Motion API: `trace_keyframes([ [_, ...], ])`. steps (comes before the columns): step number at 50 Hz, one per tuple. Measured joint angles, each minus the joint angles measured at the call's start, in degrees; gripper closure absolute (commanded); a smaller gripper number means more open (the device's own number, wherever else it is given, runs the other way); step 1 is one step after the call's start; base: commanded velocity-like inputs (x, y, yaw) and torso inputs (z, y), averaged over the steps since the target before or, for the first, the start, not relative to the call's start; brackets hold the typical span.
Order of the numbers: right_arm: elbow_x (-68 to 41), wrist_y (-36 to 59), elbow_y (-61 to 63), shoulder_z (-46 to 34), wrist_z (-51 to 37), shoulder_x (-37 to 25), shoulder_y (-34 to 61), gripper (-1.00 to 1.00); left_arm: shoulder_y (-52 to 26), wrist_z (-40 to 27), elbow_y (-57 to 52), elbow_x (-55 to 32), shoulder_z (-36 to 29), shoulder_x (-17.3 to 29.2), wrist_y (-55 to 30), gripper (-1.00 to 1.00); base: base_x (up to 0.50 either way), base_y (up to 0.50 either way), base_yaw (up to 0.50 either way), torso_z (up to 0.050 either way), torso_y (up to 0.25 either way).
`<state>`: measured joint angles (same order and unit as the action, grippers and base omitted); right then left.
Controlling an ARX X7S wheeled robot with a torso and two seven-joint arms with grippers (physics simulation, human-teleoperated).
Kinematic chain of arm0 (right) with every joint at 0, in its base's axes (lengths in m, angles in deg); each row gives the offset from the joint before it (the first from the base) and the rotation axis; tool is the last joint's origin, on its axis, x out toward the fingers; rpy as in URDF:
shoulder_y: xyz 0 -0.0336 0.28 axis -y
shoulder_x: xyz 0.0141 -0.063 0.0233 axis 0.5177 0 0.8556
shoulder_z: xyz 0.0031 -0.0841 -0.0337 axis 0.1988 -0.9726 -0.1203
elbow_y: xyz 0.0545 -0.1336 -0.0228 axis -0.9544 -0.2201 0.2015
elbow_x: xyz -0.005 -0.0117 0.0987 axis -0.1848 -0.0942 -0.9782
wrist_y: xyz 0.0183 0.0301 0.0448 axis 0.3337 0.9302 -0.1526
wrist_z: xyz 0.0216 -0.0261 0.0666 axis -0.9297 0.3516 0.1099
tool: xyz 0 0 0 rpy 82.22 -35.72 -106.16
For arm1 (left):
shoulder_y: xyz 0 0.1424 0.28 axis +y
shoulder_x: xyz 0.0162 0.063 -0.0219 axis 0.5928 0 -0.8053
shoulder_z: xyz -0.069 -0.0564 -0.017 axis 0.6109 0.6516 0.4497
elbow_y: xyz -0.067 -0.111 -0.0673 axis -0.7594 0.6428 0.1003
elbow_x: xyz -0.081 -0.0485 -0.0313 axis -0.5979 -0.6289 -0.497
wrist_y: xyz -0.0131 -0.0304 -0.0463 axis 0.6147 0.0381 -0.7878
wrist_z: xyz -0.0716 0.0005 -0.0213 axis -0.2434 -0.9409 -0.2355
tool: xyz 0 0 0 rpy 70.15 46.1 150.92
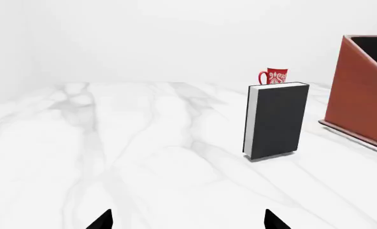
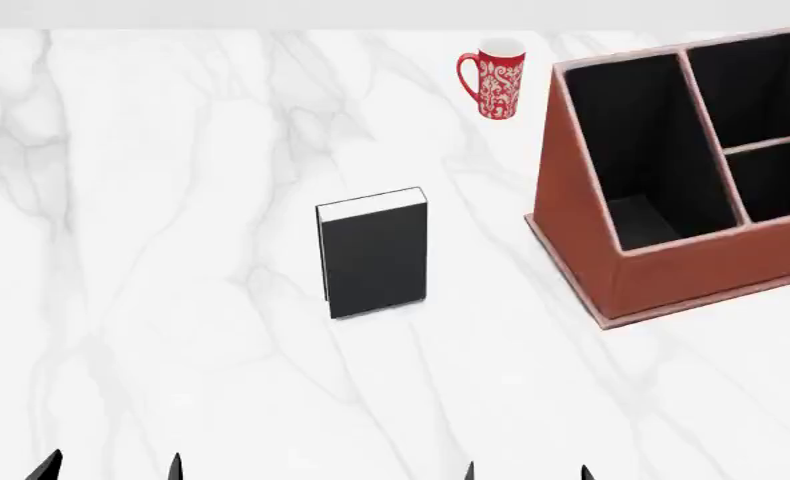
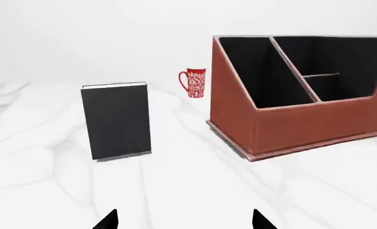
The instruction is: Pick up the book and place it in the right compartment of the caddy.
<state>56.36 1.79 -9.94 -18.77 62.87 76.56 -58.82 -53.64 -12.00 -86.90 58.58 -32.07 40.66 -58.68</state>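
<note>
Three items stand on the white marbled table (image 2: 168,250) in front of you, with both grippers low at the near edge of the head view.

- Book (image 2: 374,255): black, white page edge on top, standing upright on the table, free of both grippers. You have it left of the caddy and well apart from it, nearer you than the mug.
- Caddy (image 2: 662,275): reddish-brown, sloped sides, black lining, dividers making one long compartment on its left and smaller ones to the right. It runs off the head view's right edge, so you cannot count every compartment there. What you can see of the compartments holds nothing.
- Mug (image 2: 494,80): red with a white pattern, upright, far side of the table, near the caddy's far left corner but not touching it.
- Left gripper (image 2: 111,468): only two dark fingertips show; jaws apart, holding nothing, well short of the book.
- Right gripper (image 2: 526,473): again only the tips show; jaws apart, holding nothing, nearer you than the caddy.
</note>
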Motion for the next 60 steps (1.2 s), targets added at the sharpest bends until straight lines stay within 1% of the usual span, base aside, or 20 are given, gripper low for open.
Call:
trace_keyframes([
  [17, -1.58, 0.26, -0.53, -2.44, -2.72, -2.01, 0.32, -1.0, -0.67, -2.31, 1.54, -1.86, -2.34, 1.97, 0.11, -1.0, 0.0, -0.01, 0.0, 0.0, 0.0],
  [39, -3.68, 1.41, 0.17, -5.1, -4.42, -4.32, 0.35, -1.0, -0.69, -4.53, 1.66, -3.49, -5.0, 4.17, 0.72, -1.0, 0.01, -0.5, 0.0, 0.0, 0.0],
  [53, -4.06, 1.41, 0.33, -6.41, -5.68, -5.44, 0.24, -1.0, -0.83, -5.64, 1.75, -4.2, -6.36, 5.04, 0.75, -1.0, 0.0, 0.0, 0.0, 0.0, 0.0],
  [60, -4.74, 2.41, 0.56, -7.03, -6.05, -5.72, 0.36, -1.0, -0.87, -6.2, 1.75, -4.57, -6.8, 5.65, 0.75, -1.0, 0.0, -0.43, 0.0, 0.0, 0.0],
])
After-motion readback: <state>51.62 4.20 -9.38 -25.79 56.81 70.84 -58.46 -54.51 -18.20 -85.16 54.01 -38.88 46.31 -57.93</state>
